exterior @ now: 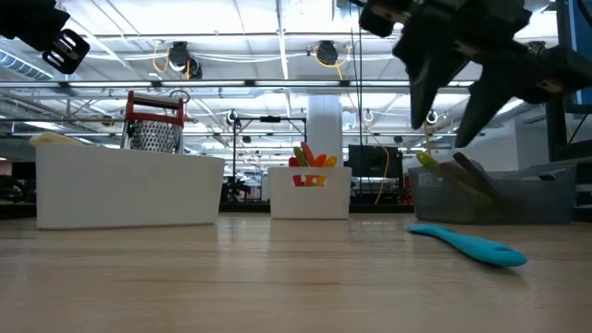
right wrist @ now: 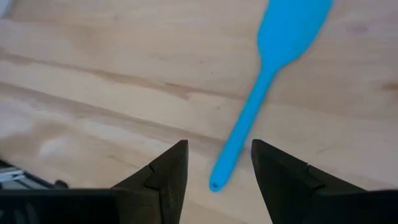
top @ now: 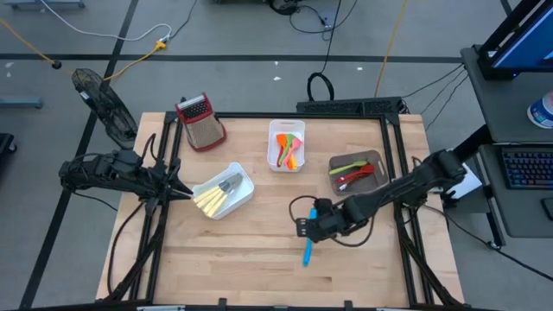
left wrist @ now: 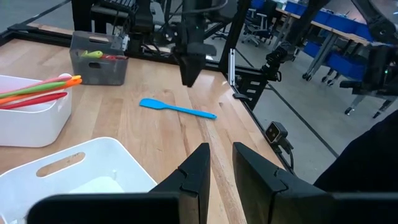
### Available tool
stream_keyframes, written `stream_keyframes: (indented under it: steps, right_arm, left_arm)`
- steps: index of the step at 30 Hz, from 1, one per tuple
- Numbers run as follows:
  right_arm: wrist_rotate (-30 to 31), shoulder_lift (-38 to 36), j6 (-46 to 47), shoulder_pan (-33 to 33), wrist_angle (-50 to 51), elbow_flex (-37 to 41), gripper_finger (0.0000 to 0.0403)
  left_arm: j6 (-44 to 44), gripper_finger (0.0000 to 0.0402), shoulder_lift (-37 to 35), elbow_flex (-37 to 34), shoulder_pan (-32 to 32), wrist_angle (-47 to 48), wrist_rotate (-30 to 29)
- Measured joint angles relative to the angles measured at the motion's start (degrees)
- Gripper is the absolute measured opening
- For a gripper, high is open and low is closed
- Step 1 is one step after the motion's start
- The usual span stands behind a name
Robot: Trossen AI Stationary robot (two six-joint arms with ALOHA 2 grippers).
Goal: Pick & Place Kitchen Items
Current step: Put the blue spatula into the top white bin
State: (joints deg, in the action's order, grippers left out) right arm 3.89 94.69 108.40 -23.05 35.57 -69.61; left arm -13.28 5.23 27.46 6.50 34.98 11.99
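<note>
A blue spatula (top: pixel 307 251) lies flat on the wooden table (top: pixel 259 259), near its front edge. My right gripper (top: pixel 311 226) hangs open above it, slanting down, clear of it in the low view (exterior: pixel 444 111). In the right wrist view the free end of the spatula's handle (right wrist: pixel 216 182) shows between the two fingers, with my right gripper (right wrist: pixel 217 171) above it. My left gripper (left wrist: pixel 221 168) waits at the table's left edge beside a white bin (top: pixel 223 192) of yellow utensils. A narrow gap shows between its fingers, with nothing in it.
A white bin (top: pixel 286 145) with orange, green and pink utensils stands at the far middle. A grey bin (top: pixel 357 171) with green and red utensils stands at the right. A metal grater (top: pixel 200 121) with a red top stands at the far left. Bare wood lies along the front.
</note>
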Motion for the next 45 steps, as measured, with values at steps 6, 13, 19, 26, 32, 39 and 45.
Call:
stream_keyframes:
  steps: [6,13,19,26,32,39,45]
  right_arm:
    - [-4.3,4.39,0.01,0.07,-1.4,-0.62,0.0169]
    - [-4.0,5.78,0.45,-0.3,-0.92,-0.62,0.0169]
    - [0.47,5.66,0.34,-0.21,0.56,-0.62,0.0169]
    - [0.75,5.65,-1.09,-0.12,-0.32,-0.62,0.0169]
    - [0.53,5.65,-1.03,-0.15,-0.22,-0.6,0.0169]
    - [0.25,5.65,1.78,-0.15,-2.57,1.52,0.0169]
    - [-3.51,5.65,2.55,-0.04,-6.24,4.42,0.0169]
  left_arm:
    - [0.0,0.0069,-0.01,-0.01,0.0,0.0,0.0]
    - [-0.02,0.0069,-0.02,0.0,0.02,-0.02,0.02]
    - [-0.11,0.0069,0.0,-0.01,0.0,-0.04,0.02]
    - [-0.09,0.0069,0.0,0.0,0.02,-0.04,0.05]
    - [-0.09,0.0069,-0.02,-0.02,0.0,-0.06,0.11]
    - [-0.1,0.0069,0.0,-0.01,0.01,-0.04,0.13]
    - [-0.08,0.0069,0.0,0.0,0.02,-0.06,0.11]
